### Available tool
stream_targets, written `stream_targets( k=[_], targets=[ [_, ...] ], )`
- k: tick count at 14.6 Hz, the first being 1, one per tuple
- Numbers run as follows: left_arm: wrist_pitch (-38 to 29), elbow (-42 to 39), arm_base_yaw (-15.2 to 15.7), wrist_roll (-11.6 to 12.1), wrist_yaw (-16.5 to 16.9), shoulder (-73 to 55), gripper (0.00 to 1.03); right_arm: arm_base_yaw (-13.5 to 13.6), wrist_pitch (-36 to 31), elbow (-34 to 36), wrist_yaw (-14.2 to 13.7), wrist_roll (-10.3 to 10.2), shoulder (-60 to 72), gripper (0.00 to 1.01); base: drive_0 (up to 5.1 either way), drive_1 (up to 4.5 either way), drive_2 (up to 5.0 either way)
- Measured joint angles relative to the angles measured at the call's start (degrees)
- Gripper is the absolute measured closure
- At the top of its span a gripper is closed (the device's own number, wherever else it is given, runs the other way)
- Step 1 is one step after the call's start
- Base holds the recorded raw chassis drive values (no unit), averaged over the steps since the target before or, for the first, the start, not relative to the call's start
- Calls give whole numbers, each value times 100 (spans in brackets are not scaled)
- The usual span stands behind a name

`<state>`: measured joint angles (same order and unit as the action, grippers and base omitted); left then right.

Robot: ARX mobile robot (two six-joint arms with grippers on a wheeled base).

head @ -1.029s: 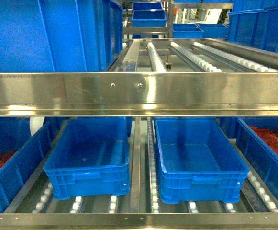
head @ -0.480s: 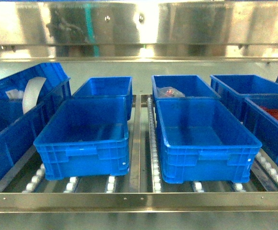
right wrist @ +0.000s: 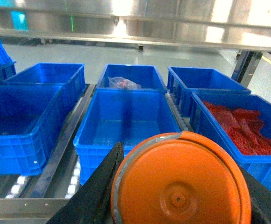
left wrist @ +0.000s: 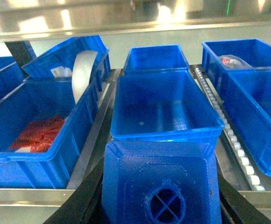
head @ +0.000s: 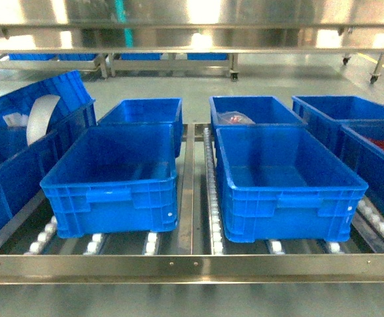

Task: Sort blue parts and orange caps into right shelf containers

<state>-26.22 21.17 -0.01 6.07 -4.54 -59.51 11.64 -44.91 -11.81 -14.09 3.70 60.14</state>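
steel shelf beam (head: 192, 20) gleaming overhead with bright light glare, roller tracks (head: 211, 191) running front to back, a front rail (head: 192, 267) below, and grey polished floor (head: 178, 82) stretching away behind.

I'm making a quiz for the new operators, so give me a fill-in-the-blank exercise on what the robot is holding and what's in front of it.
1. The left pincer holds a part coloured ____.
2. The right pincer holds a round cap coloured ____.
3. In the head view, the two front crates in the middle have ____ inside them.
4. The crates sit on a shelf made of ____.

Missing words: blue; orange; nothing; metal
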Motion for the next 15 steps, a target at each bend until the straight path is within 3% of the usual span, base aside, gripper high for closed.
stream_targets(
  k=[15],
  targets=[
    [15,-4,0,0,-2,-2,59,0,11,2,0,2,2,58,0,0,0]
  ],
)
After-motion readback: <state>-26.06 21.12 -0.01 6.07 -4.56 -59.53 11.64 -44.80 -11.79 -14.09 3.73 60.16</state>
